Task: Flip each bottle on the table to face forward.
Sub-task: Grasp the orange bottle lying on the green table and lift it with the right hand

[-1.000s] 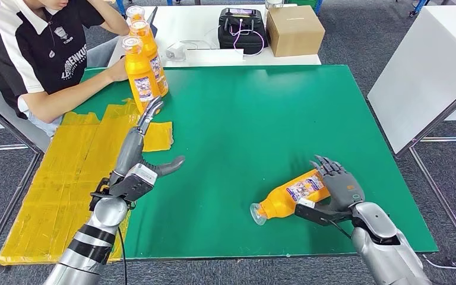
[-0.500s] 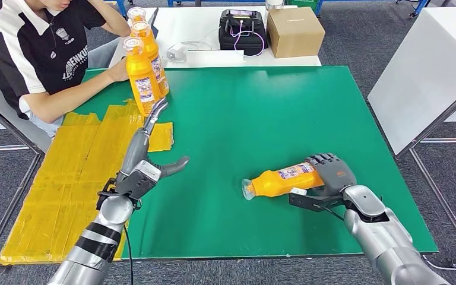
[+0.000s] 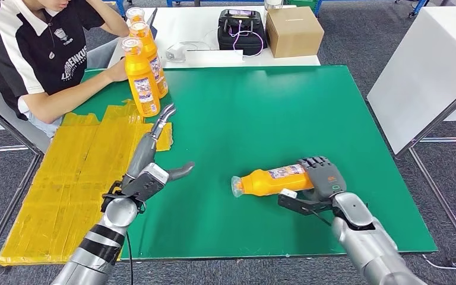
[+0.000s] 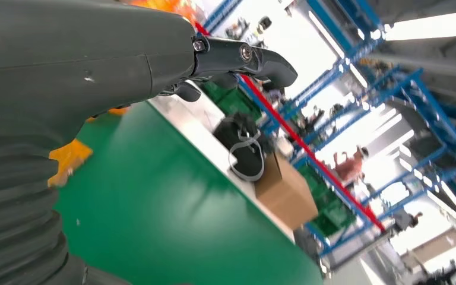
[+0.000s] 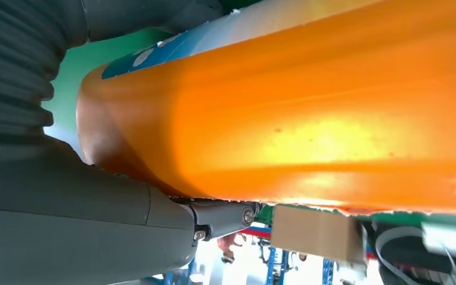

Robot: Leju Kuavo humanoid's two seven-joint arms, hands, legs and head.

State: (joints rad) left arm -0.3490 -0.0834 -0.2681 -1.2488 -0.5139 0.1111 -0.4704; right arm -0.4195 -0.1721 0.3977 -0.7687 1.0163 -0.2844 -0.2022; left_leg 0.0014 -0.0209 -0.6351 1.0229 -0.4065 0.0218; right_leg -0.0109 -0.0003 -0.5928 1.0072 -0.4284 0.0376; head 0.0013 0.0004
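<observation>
Four orange bottles in all: three upright [image 3: 142, 74] at the far left corner of the green desk [image 3: 261, 113], against a seated person's hand [image 3: 117, 70], and one lying on its side [image 3: 270, 181] toward the near right. Going left to right: yellow taped patch [image 3: 65, 178] along the left edge; left hand [image 3: 154, 155] raised above the desk near that patch, fingers stretched apart toward the upright bottles, thumb out to the side, holding nothing. Further right, lying bottle with cap end pointing left, label facing up, base end wrapped by the right hand [image 3: 322, 177], fingers curled over the body.

Likely full of liquid, so probably fairly heavy and inclined to slosh; smooth plastic wall, stiff enough but likely slippery and prone to rolling. Best taken around the broad middle or lower body, over the label where friction should be better, not the narrow neck. Holding at the base end alone could let the cap end sag when lifted.

Right wrist view: thick grey finger [image 5: 95, 225] pressed tight under the orange wall [image 5: 309, 119], edge of the blue-and-white label visible, contact confirmed more closely than from above. Left wrist view: fingers [image 4: 255, 59] spread in open air, and beyond the green surface a white table with a black case [image 4: 240, 148] and a cardboard box [image 4: 285, 190]. Head view alone gives the bottle's heading and the spacing between hands.
</observation>
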